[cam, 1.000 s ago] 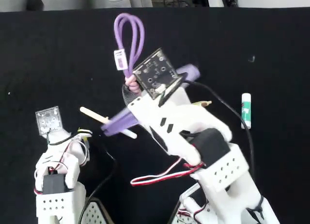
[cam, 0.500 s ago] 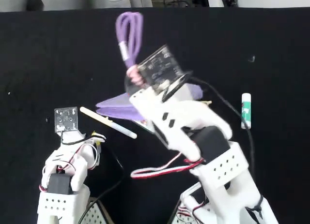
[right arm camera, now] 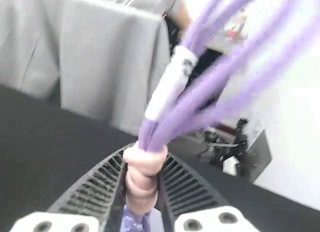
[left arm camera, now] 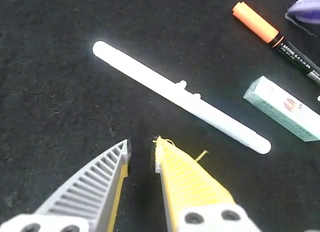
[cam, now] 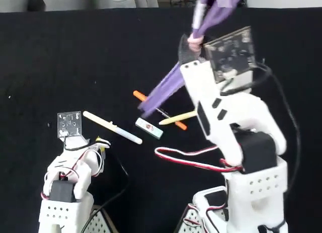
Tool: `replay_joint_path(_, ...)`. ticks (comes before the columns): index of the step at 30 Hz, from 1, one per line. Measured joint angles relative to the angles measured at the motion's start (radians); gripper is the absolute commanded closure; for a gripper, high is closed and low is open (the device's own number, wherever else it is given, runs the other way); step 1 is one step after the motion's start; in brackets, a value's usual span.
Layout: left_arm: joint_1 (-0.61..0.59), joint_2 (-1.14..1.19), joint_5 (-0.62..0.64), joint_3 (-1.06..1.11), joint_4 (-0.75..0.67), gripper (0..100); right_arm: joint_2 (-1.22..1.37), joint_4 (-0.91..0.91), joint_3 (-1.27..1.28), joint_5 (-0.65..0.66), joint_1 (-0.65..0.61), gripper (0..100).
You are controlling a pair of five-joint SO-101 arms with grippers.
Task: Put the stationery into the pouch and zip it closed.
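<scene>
1. Over the back of the surface, just right of the middle (cam: 60, 52), the right end effector (cam: 193, 44) is clamping the pink pull tab (right arm camera: 143, 174) at the base of the strap loop (right arm camera: 160, 127). That is holding the purple pouch (cam: 163, 87) in the air.
2. Within the last second that arm is swinging up and off to the right, taking the pouch away from the middle of the surface. The pouch is now hanging on a slant, with its low end over the pens.
3. That lift is exposing stationery that pouch and arm were covering: an orange-capped marker (cam: 158, 110), a yellow pen (cam: 177, 118) and an eraser (cam: 149, 128), all lying close together. The white pen (cam: 111, 127) is lying just left of them, apart.
4. The left end effector (left arm camera: 141, 144) is sitting just short of the white pen, jaws slightly parted and grasping nothing. It is staying where it was half a second ago, after shifting a little to the right.
5. My read: I'm seeing four stationery items lying outside the pouch, so nothing looks packed yet. I can't tell whether the three spilled out or were only hidden.
6. The pouch is dangling by its pull, so the mouth isn't facing anything. It likely needs setting down and holding open before the left arm starts feeding pens in.
</scene>
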Motion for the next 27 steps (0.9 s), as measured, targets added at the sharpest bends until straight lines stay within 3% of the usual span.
replay_joint_path(7, 0.0, 0.0, 0.0, 0.0, 0.0, 90, 0.031, -0.002, -0.137, 0.003, 0.038, 98.8)
replay_joint_path(15, 0.0, 0.0, 0.0, 0.0, 0.031, 90, 0.313, -0.018, -0.342, 0.003, 0.055, 98.8)
replay_joint_path(27, 0.0, 0.0, 0.002, 0.0, 0.041, 90, 0.342, 0.186, -0.407, 0.005, -0.143, 98.8)
